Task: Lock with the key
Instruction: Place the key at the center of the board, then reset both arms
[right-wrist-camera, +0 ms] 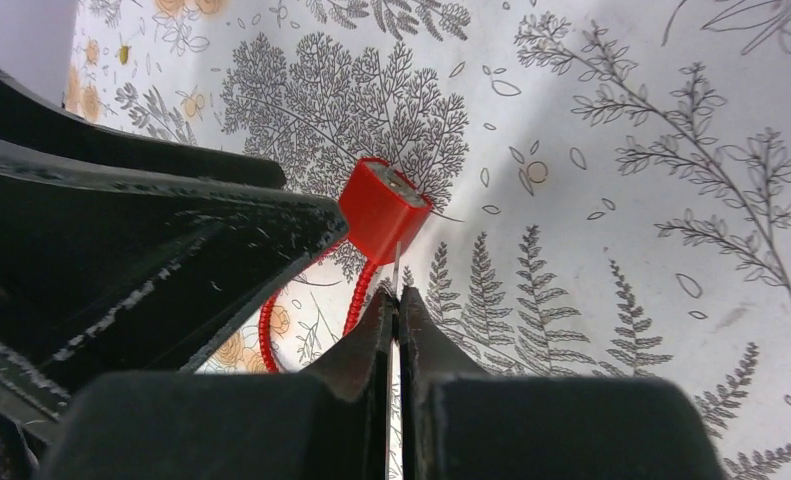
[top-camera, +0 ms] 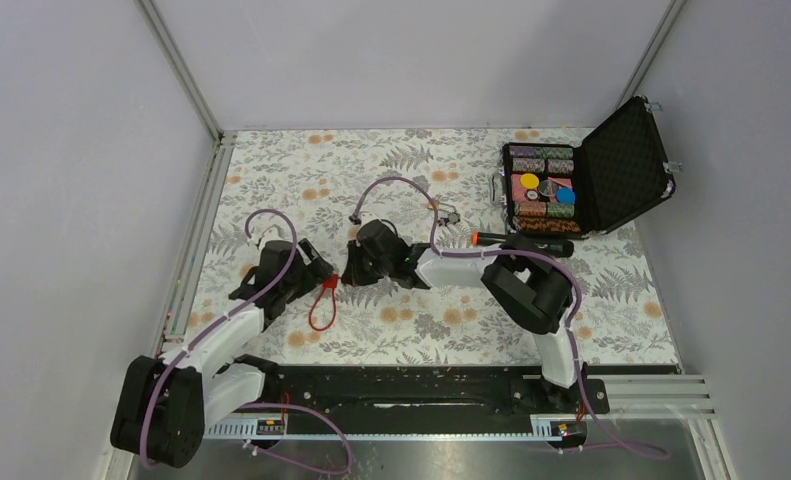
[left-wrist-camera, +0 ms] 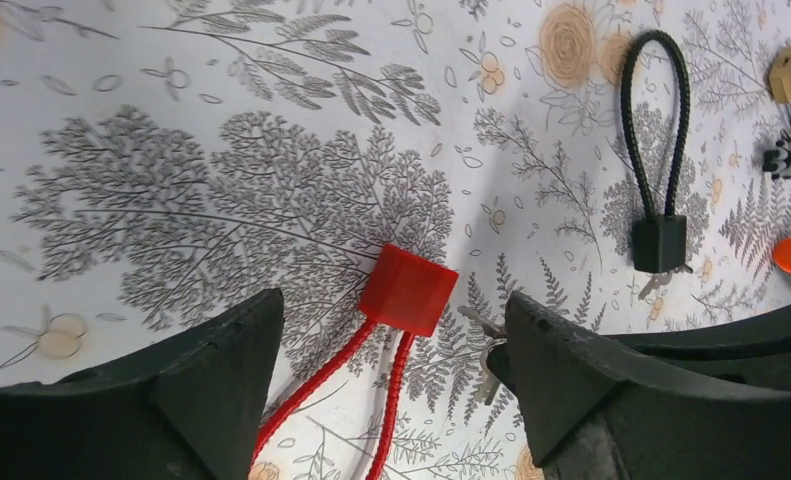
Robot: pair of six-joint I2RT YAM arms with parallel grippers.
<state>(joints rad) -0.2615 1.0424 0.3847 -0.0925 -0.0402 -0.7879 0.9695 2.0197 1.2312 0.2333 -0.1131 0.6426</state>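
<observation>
Right wrist: right gripper [right-wrist-camera: 393,305] pinched tight on the key [right-wrist-camera: 396,262], 1 thin blade edge-on, tip just beside red lock block [right-wrist-camera: 381,210]. Wide fingers on left gripper [left-wrist-camera: 393,315], straddling block, not gripping. Risks: unheld block may skid when pushed; blade may pivot in pinch and miss keyway.

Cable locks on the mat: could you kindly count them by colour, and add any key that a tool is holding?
Red cable lock: 1
Black cable lock: 1
Key held in the right tool: 1
Total: 3
</observation>
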